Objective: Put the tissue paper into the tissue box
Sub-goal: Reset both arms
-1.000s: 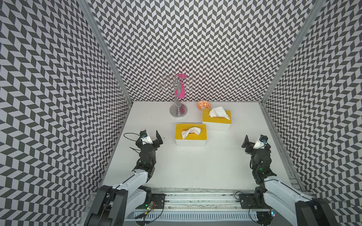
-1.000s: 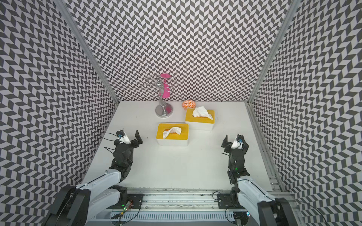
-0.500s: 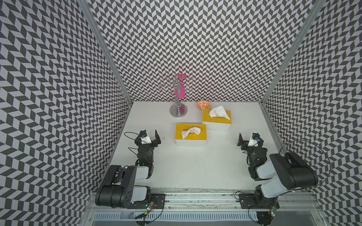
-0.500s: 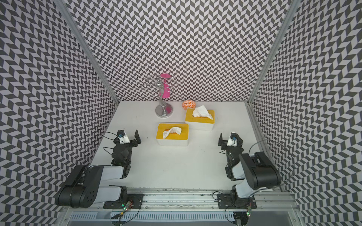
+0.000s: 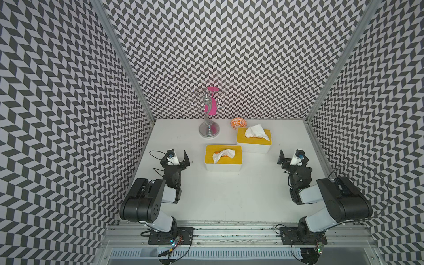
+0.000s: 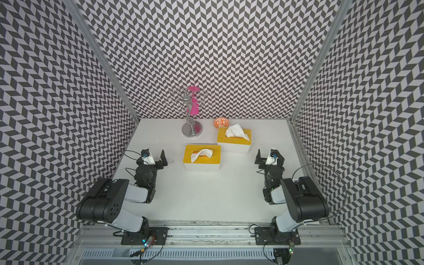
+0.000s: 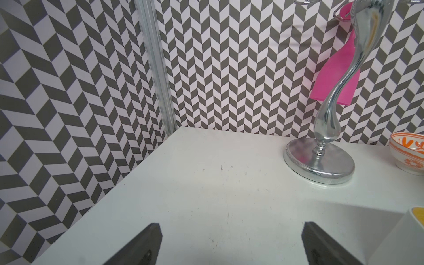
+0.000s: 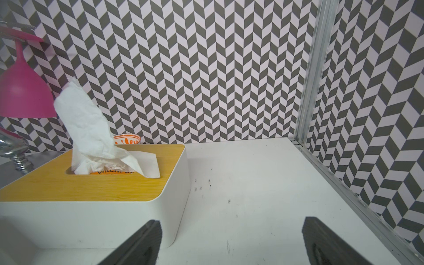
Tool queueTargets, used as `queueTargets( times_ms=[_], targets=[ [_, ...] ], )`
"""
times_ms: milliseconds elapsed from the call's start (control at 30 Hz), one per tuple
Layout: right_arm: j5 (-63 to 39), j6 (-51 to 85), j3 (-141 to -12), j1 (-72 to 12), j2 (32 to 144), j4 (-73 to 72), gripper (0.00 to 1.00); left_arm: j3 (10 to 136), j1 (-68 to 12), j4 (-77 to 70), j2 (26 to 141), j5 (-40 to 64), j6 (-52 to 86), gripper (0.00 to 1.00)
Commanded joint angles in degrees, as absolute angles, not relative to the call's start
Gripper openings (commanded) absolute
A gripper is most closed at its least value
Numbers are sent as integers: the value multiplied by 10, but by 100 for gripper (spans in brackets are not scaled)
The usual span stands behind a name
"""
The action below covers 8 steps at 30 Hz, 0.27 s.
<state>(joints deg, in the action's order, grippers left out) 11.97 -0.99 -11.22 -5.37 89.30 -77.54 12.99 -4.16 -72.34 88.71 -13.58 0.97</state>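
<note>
My left gripper (image 7: 230, 231) and right gripper (image 8: 231, 229) gape empty. The tissue paper (image 8: 87, 124) seems limp, tearable; I'd pinch its crest.

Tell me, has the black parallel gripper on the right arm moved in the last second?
Yes. In a top view the right gripper has shifted forward and inward, narrowing its gap to the farther white tissue box with the yellow lid; its jaws are open.

Top views: high, near side, looking down on the whole surface (image 5: 229, 202).
Left wrist: low, close, facing back-left corner.
Right wrist: low, close, facing back-right corner.
Wrist overlap: silver stand (image 7: 319, 165), orange bowl (image 7: 408, 158).
</note>
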Motion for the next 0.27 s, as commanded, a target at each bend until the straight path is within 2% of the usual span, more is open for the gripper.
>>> queueTargets(
  times_ms=[0, 233],
  targets=[
    [125, -5, -119, -51, 899, -790, 100, 140, -36, -716, 883, -127, 10, 100],
    [123, -5, -121, -51, 899, -787, 100, 139, -37, -721, 884, -127, 9, 100]
  ],
)
